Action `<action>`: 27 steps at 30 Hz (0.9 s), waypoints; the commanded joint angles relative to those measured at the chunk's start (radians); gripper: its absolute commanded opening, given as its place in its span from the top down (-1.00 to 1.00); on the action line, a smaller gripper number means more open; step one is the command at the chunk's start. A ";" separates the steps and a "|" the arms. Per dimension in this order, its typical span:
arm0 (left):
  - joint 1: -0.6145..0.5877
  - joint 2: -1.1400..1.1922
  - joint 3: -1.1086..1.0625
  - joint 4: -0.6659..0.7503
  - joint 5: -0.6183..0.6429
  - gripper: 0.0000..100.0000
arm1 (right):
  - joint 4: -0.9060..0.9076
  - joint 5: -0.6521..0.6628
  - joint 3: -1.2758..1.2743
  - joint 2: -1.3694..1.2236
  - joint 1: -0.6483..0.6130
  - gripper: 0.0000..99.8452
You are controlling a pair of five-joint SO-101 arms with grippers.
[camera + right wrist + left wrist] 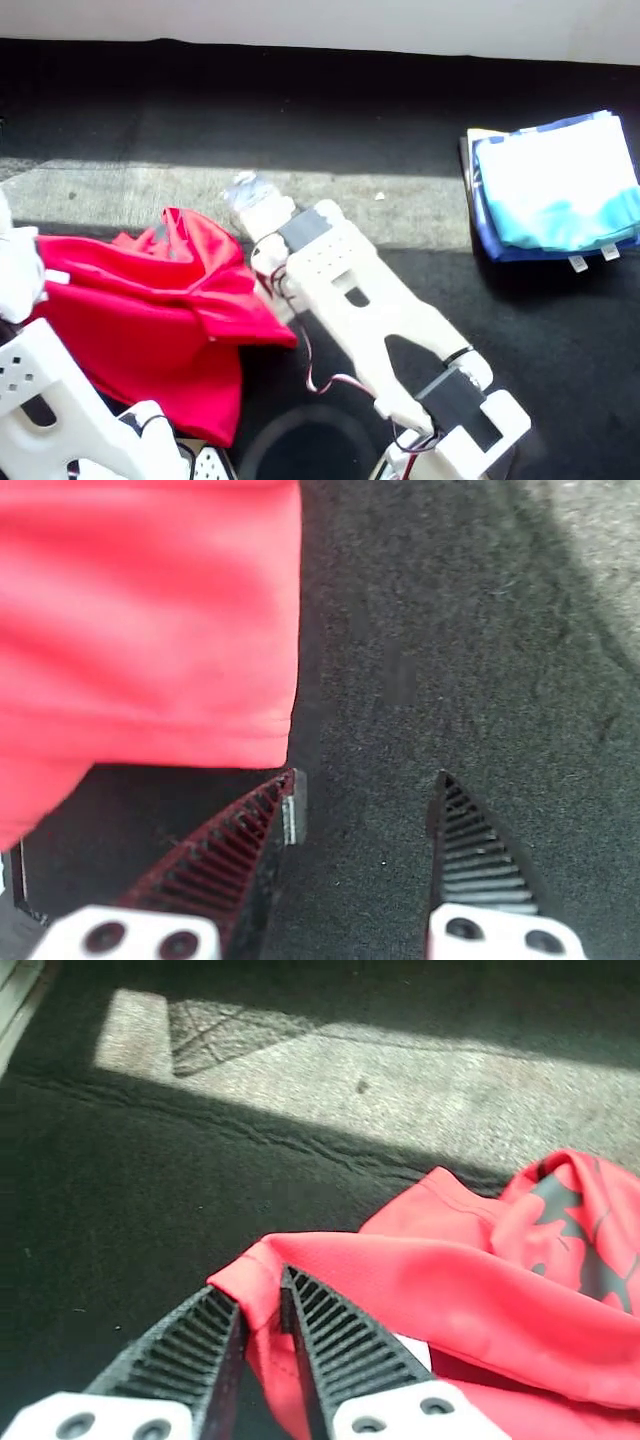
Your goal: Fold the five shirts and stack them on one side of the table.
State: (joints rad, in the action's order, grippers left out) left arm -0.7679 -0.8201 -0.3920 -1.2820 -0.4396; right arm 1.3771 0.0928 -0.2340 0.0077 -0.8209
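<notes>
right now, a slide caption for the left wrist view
Left gripper pinching the edge of the red shirt

Robotics lab: arm, felt table

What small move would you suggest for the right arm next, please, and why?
Probably slide the right gripper onto the hem of the red shirt and close: it is open over bare mat beside that hem, while the left gripper pinches another edge.

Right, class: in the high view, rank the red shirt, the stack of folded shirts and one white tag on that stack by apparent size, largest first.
1. red shirt
2. stack of folded shirts, which runs to the picture's edge, so the gap is unsure
3. white tag, clearly smallest
</notes>
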 commanded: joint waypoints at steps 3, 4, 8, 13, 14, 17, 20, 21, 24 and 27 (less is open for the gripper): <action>-0.113 0.133 0.084 0.055 -0.018 0.98 | -0.004 0.031 -0.058 0.004 -0.091 0.61; -0.125 0.163 0.108 0.055 -0.018 0.98 | -0.022 0.029 -0.068 0.004 -0.099 0.61; -0.136 0.240 0.176 0.015 -0.018 0.98 | -0.124 0.023 -0.107 0.004 -0.104 0.61; -0.114 0.242 0.209 -0.014 -0.018 0.98 | -0.232 -0.084 -0.147 0.002 -0.120 0.61; -0.110 0.242 0.209 -0.015 -0.018 0.98 | -0.245 -0.094 -0.153 0.002 -0.134 0.61; -0.108 0.242 0.205 -0.017 -0.018 0.98 | -0.271 -0.115 -0.157 0.002 -0.179 0.61; -0.108 0.242 0.205 -0.015 -0.018 0.98 | -0.282 -0.114 -0.160 0.001 -0.228 0.59; -0.108 0.242 0.205 -0.015 -0.018 0.98 | -0.283 -0.114 -0.160 -0.004 -0.242 0.56; -0.110 0.242 0.202 -0.017 -0.018 0.98 | -0.283 -0.112 -0.153 -0.050 -0.268 0.50; -0.116 0.242 0.203 -0.017 -0.018 0.98 | -0.288 -0.112 -0.139 -0.125 -0.272 0.50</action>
State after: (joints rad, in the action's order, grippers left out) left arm -0.8892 -0.5777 -0.2248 -1.2973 -0.4488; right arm 1.1024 -0.0100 -0.3920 -0.0813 -1.0848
